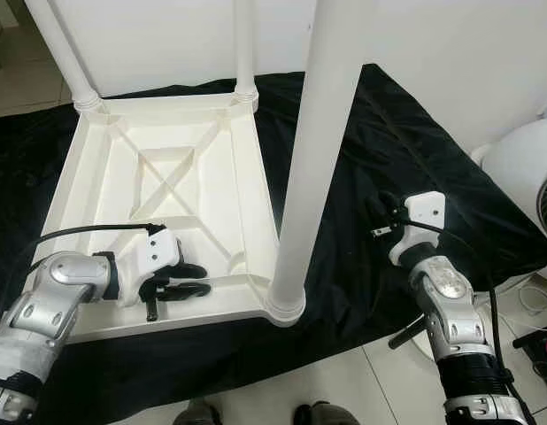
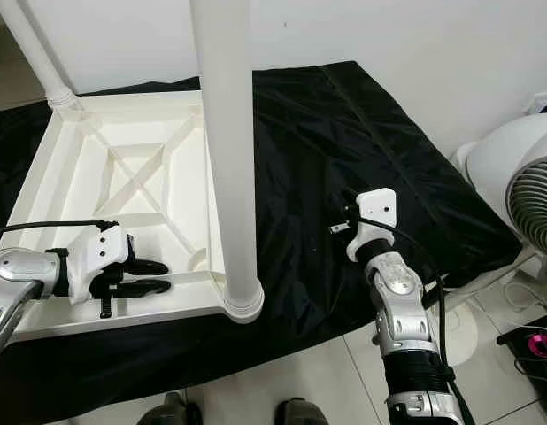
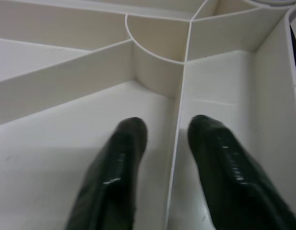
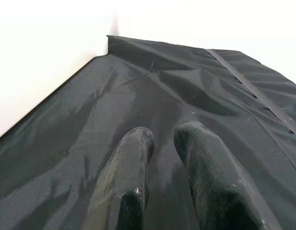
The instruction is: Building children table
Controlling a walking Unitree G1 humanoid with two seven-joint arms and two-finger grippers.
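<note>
- Nearest us, left gripper (image 1: 192, 280) sits inside the upturned white table (image 1: 88, 177), fingers (image 3: 121, 158) parted astride a thin rib.
- Table lies upside down on black cloth (image 1: 389, 150), legs (image 1: 313, 150) pointing up.
- Right gripper (image 4: 162, 139) hovers over the cloth, fingers slightly apart, gripping nothing.

Silver jointed arms, white wrist housings, black cables, each gripper glossy black-fingered.

The right gripper (image 4: 162, 139), 2 fingers slightly parted, hovers over black cloth (image 4: 196, 81).
</note>
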